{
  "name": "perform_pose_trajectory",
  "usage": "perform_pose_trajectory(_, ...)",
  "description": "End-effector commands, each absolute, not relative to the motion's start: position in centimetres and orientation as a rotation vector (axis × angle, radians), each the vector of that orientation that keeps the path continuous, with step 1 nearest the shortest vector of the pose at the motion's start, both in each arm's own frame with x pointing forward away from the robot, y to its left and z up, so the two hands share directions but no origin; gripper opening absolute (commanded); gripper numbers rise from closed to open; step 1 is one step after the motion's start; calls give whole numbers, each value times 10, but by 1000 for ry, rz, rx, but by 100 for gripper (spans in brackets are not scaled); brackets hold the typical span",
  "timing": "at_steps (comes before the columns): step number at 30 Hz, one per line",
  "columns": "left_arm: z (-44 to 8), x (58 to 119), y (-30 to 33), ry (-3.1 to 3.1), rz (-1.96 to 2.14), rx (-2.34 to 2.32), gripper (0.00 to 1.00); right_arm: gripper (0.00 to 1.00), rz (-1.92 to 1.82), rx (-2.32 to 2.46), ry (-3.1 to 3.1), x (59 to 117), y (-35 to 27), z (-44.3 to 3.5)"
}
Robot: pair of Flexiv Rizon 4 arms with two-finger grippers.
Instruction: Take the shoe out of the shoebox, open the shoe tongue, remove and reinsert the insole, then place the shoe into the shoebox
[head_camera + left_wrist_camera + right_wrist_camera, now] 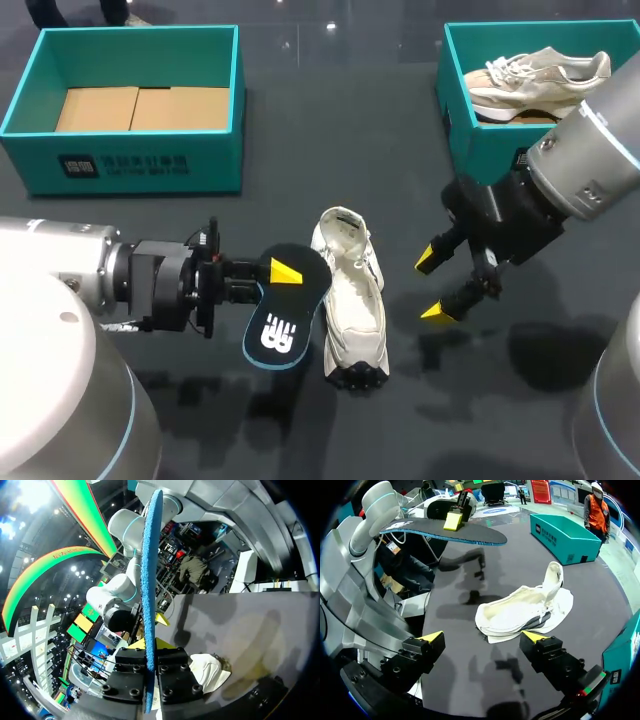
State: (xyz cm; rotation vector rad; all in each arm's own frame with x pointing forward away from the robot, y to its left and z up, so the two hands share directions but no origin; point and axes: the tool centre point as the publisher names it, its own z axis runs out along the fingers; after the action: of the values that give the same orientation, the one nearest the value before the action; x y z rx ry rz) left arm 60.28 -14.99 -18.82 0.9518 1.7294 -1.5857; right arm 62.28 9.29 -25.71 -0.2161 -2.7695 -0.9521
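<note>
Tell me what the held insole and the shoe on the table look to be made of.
The insole: probably foam, thin yet holding flat; matte black top, white print, rough blue underside. The shoe: off-white cloth upper, perhaps mesh, matte and slumped; dark lugged sole, probably rubber.

Exhibition hall — curved green banners (54, 559), ceiling spotlights (30, 493)

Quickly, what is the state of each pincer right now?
Left pincer: closed on the insole.
Right pincer: open, holding nothing.
</note>
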Motion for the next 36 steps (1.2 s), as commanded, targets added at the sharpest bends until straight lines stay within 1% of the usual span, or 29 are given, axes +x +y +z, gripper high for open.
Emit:
perform_pose_trajectory(1,-192,600,-157,1731,-1592,958,0,100,-895,-104,-2810,625,103,-263)
perform_pose_trajectory(8,-216,599,-167,1717,-1654,914,0,100,-884,-52,-2824,631,117,-295)
perform_pose_trajectory(14,-231,601,-176,1742,-1678,873,0,100,-900,-35,-2877,633,118,-307)
perform_pose_trajectory(20,-238,599,-185,1774,-1682,860,0,100,-841,-100,-2948,639,116,-323)
perform_pose_trajectory(31,-238,599,-185,1774,-1682,860,0,100,-841,-100,-2948,639,116,-323)
perform_pose_trajectory(36,-244,598,-192,1759,-1703,857,0,100,-813,-135,-2957,647,115,-336)
